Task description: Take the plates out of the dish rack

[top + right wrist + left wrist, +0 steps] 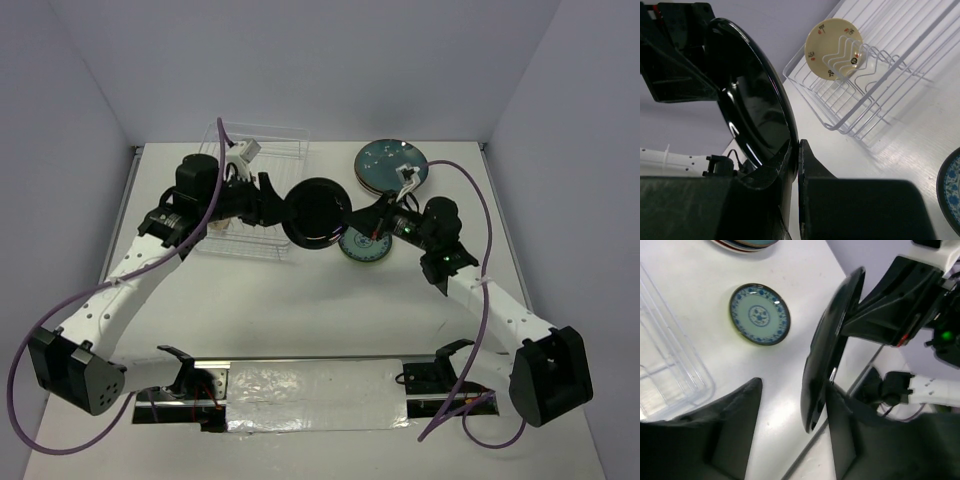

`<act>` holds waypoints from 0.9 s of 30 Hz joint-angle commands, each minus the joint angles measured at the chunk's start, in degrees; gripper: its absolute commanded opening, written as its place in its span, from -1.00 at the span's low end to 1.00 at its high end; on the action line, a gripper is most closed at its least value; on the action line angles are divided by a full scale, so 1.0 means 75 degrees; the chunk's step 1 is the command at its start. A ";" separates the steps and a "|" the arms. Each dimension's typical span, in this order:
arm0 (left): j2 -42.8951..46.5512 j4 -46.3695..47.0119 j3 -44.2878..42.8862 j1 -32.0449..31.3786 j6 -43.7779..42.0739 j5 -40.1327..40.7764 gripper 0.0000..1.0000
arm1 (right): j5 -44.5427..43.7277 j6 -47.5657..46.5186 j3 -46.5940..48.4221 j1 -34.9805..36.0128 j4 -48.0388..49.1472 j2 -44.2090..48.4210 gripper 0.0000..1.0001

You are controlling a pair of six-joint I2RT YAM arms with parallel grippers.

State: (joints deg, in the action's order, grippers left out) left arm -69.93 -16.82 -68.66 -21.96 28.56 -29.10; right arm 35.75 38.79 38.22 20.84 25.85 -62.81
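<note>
A dark glazed plate (318, 213) hangs upright over mid-table between both arms. My right gripper (796, 145) is shut on its rim (755, 110). My left gripper (795, 385) stands open, its jaws wide apart around the plate's opposite edge (827, 350), which lies close to the right-hand finger (845, 440). The dish rack (262, 150) sits at the back left, and a small tan plate (834, 49) stands in its tines (880, 85). A small blue patterned plate (362, 246) lies flat on the table. A stack of plates (390, 165) with a teal one on top rests at the back right.
A silver strip (315, 385) runs along the near table edge between the arm bases. Purple cables (478, 205) loop beside each arm. Grey walls close in the table at the back and on both sides.
</note>
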 commanded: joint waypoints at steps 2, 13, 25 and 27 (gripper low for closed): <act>-0.0074 0.0134 -0.0254 -0.0014 0.0001 0.0395 0.42 | -0.0545 -0.0004 0.0049 -0.0048 0.0035 0.0077 -1.00; -0.0086 -0.2816 -0.1553 -0.0014 -0.0420 0.6091 0.99 | -0.2621 0.0666 0.0096 -0.1336 -0.2578 -0.0871 -1.00; -0.0859 -0.4261 -0.3020 0.0056 -0.1100 0.7642 0.99 | -0.2634 -0.0027 0.0518 -0.1993 -0.2896 -0.3004 -0.85; -0.0929 -0.4261 -0.3044 0.0126 -0.1170 0.7630 0.99 | -0.2680 -0.0027 0.0483 -0.1982 -0.2837 -0.3098 -0.70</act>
State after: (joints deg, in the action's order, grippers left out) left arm -76.01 -46.74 -89.78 -21.69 22.24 25.67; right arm 15.68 39.92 39.31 6.22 2.83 -85.84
